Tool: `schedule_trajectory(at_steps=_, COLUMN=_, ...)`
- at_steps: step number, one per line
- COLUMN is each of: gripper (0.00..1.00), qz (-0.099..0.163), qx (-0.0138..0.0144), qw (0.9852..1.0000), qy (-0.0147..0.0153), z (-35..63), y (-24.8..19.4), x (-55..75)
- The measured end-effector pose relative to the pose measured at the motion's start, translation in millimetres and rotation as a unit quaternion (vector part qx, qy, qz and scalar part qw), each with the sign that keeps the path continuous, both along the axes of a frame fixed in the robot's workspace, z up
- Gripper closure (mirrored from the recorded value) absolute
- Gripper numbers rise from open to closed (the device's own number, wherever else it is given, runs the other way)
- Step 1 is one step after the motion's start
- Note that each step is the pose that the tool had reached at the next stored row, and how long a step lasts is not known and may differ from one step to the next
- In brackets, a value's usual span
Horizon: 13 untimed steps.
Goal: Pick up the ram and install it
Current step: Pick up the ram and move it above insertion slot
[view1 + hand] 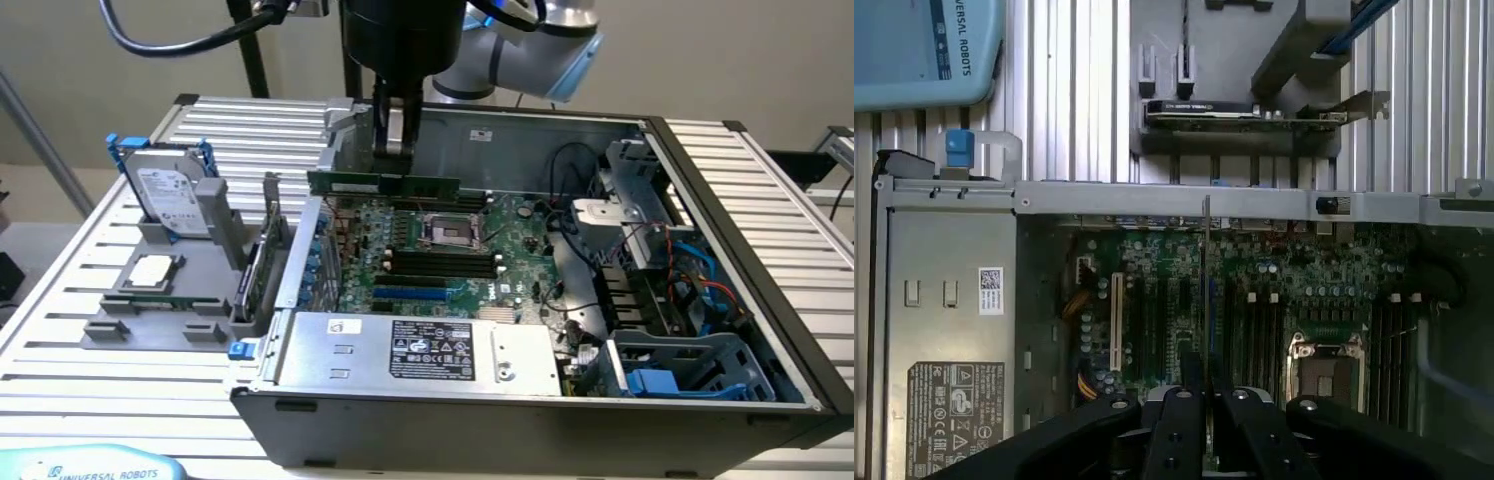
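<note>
Now gripper [395, 155] clamped on ram [430, 187] over mobo [521, 238], ram's top edge hidden by it.

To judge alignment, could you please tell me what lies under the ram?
The ram, held in the jaws, hangs over the motherboard, near its black slots and processor socket. The board just beneath the stick is visible in the exterior view.

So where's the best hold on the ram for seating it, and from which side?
Top long edge, near mid-length, coming from above and pinching the two flat faces. The ram is a thin stick standing on edge, so this leaves its lower long edge free toward the motherboard. The tool grips it that way now.
</note>
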<state>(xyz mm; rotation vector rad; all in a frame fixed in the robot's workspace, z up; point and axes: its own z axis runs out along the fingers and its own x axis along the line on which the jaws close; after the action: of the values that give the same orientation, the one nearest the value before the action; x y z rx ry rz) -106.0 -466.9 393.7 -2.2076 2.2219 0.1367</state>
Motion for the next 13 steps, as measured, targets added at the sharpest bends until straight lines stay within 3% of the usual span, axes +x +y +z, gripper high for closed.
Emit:
schedule_trajectory(at_steps=9, gripper=0.87, qz=0.0, qx=0.0, qw=1.0, qy=0.0, z=-16.4, y=32.7, x=24.2)
schedule_trajectory(at_steps=13, gripper=0.87, qz=0.0, qx=0.0, qw=1.0, qy=0.0, z=-23.5, y=44.8, x=39.5)
